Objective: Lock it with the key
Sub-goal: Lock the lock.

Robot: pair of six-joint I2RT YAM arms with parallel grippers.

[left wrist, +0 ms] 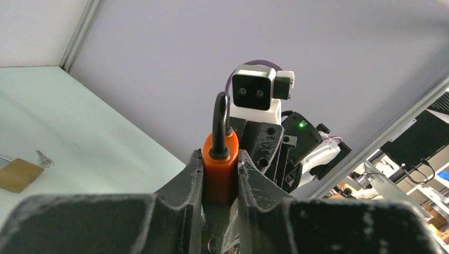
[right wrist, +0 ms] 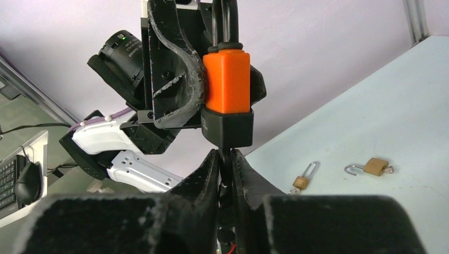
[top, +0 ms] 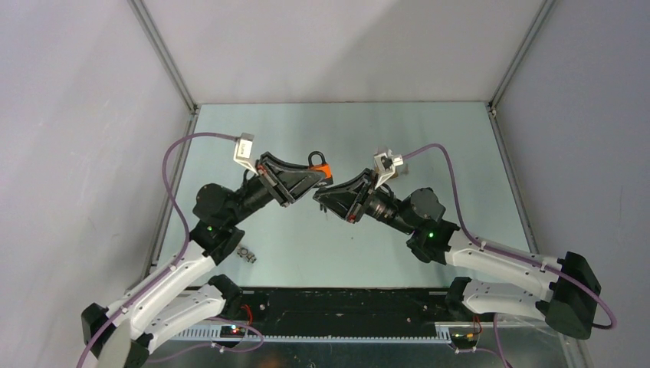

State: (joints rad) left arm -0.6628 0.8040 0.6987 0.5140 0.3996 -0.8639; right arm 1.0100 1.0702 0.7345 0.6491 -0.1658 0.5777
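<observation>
Top view: the orange padlock (top: 323,169) is held above the table (top: 429,138), just toward 12 o'clock of its centre. The left gripper (top: 313,181) reaches in from 8 o'clock and the right gripper (top: 320,196) from 4 o'clock. Their tips nearly meet at the lock.

Left wrist view: we note the fingers narrowed onto the orange body, one on each flank. The black shackle points to 12 o'clock, clear of the fingers.

Right wrist view: the fingers are almost together, pinching a thin dark key (right wrist: 225,168) that runs up to the padlock's black base at 12 o'clock. We cannot tell how deep the key sits.

At 4 o'clock of the lock, on the table, lie a brass padlock (right wrist: 301,182) and a second brass padlock (right wrist: 375,166) with its shackle swung open. Both are well apart from the grippers.
</observation>
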